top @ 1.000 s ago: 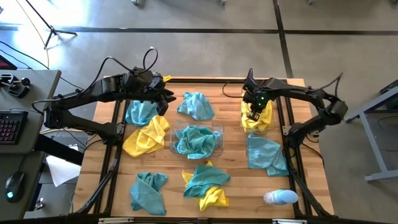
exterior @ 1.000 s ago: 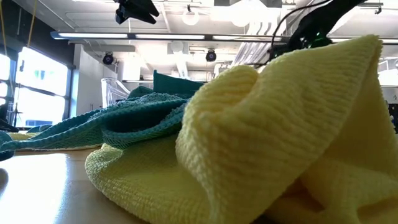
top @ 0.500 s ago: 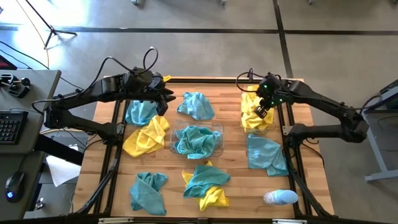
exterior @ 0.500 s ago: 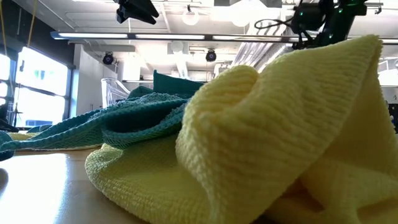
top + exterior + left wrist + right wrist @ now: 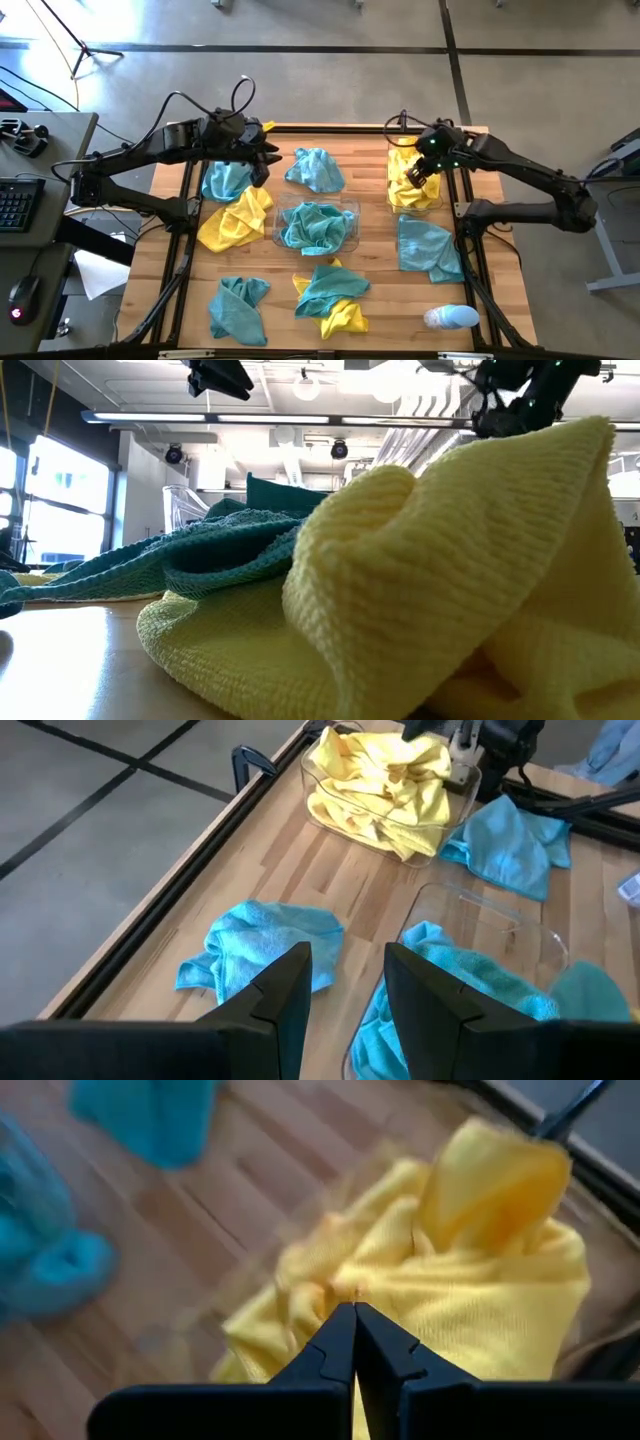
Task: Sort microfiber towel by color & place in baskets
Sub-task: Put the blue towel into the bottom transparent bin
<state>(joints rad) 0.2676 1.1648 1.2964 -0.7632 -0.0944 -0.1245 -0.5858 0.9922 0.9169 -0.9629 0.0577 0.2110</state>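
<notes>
Two clear baskets stand on the wooden table. The right basket [image 5: 392, 203] holds yellow towels [image 5: 480, 1280]. The middle basket [image 5: 277, 214] holds teal towels [image 5: 315, 228]. My right gripper [image 5: 416, 175] hangs shut just above the yellow towels, with nothing between its fingers. My left gripper [image 5: 263, 165] stays raised at the far left, open and empty, above a loose teal towel [image 5: 228, 181]. Other loose towels lie on the boards: teal [image 5: 315, 168], yellow [image 5: 235, 218], teal [image 5: 430, 248], teal [image 5: 240, 308], and a teal one lying on a yellow one [image 5: 330, 295].
A pale bottle [image 5: 450, 318] lies near the front right corner. Black frame rails [image 5: 185, 240] run along both sides of the table. In the low view a yellow towel [image 5: 450, 590] fills the foreground and hides most of the table.
My right gripper has risen from among the yellow towels in the right basket, rolling at the wrist and staying shut. The yellow towels stay in the basket.
</notes>
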